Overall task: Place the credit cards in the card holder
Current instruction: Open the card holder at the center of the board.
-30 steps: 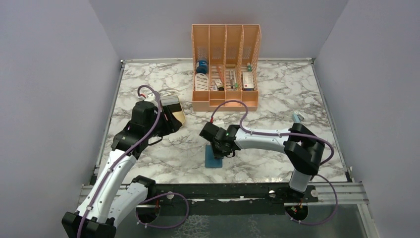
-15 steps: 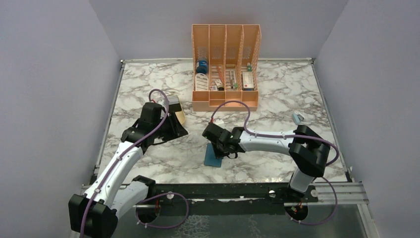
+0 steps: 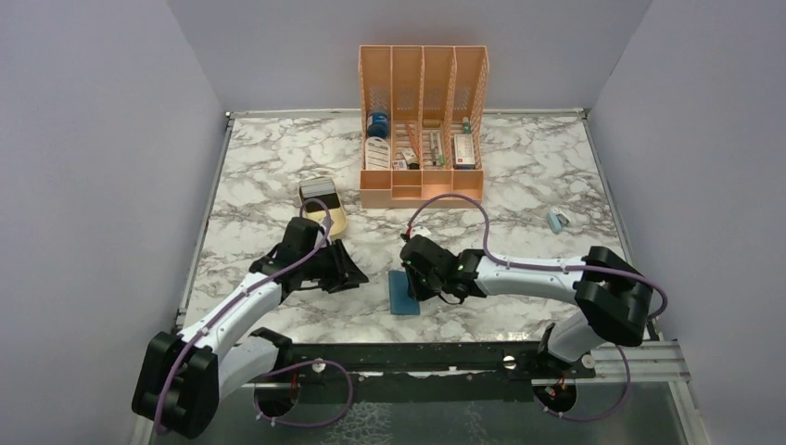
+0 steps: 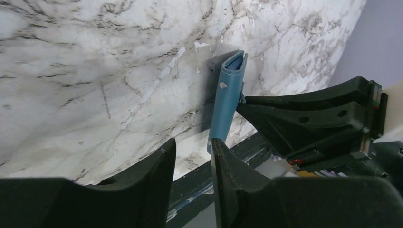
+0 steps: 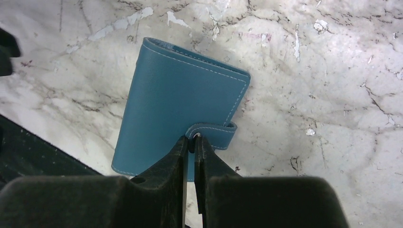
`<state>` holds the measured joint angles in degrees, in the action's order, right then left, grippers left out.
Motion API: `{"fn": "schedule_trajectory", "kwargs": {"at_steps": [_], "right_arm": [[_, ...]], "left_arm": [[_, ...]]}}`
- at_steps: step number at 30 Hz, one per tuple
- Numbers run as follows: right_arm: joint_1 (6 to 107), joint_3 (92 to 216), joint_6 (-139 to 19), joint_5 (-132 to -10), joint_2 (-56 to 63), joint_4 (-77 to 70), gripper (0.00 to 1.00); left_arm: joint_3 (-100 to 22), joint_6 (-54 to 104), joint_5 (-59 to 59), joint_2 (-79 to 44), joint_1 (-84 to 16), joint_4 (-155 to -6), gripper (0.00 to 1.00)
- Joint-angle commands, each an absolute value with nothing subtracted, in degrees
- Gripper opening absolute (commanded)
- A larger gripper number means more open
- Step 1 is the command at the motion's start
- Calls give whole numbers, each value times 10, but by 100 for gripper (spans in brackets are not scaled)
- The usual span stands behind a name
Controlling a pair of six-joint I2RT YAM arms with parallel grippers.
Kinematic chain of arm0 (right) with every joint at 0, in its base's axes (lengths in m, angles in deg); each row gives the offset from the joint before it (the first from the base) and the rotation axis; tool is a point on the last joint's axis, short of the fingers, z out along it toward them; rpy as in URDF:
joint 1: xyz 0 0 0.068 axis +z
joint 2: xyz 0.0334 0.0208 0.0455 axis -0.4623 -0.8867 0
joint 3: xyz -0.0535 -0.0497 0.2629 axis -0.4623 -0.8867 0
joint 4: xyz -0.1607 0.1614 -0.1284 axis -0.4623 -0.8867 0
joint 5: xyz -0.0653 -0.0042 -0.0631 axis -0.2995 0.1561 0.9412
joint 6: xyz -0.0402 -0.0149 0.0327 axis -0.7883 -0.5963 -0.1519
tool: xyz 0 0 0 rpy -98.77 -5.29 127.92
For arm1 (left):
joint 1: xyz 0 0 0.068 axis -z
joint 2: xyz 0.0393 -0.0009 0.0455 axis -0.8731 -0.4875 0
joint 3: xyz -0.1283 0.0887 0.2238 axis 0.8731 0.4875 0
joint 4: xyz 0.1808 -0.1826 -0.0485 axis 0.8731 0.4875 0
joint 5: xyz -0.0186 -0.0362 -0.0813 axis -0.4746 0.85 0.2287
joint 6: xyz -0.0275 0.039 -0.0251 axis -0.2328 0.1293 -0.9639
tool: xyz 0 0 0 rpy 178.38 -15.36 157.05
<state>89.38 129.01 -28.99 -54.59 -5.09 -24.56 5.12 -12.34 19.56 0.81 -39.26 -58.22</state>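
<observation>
The teal-blue card holder (image 3: 402, 293) is held closed and tilted up off the marble near the front edge. In the right wrist view it (image 5: 177, 102) shows its cover, with the snap tab (image 5: 219, 133) wrapped over the edge. My right gripper (image 5: 191, 138) is shut, its tips pinching the end of that tab; from above it (image 3: 416, 281) sits over the holder. My left gripper (image 4: 192, 148) is open and empty, just left of the holder (image 4: 227, 97), which shows edge-on there; from above it (image 3: 353, 275) is a short gap away. A greyish credit card (image 3: 317, 189) lies on the beige tray (image 3: 331, 221).
An orange slotted desk organiser (image 3: 423, 190) with small items stands at the back centre. A small light-blue object (image 3: 556, 221) lies at the right. The table's dark front rail (image 3: 417, 357) runs just near of the card holder.
My left arm has swung from the beige tray down and right to just left of the card holder. My right gripper has turned a little in place over the holder, which has stayed put.
</observation>
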Motion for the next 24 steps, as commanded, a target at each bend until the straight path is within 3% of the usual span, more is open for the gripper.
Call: {"fn": "schedule_trajectory", "kwargs": {"at_steps": [1,8,16,24], "right_arm": [[892,1251,-301,-573,3,-155,1],[892,1231,-304,-597,23,-119,1],[892,1222,-300,-597,26,-104,1],[891,1200,-293,-585,57,-83,1]], "left_arm": [[83,-186,266,-15,-384,-700,39],[73,-202,297,-65,-360,-761,55],[67,-222,306,-100,-320,-821,67],[69,-218,274,-146,-301,-824,63]]}}
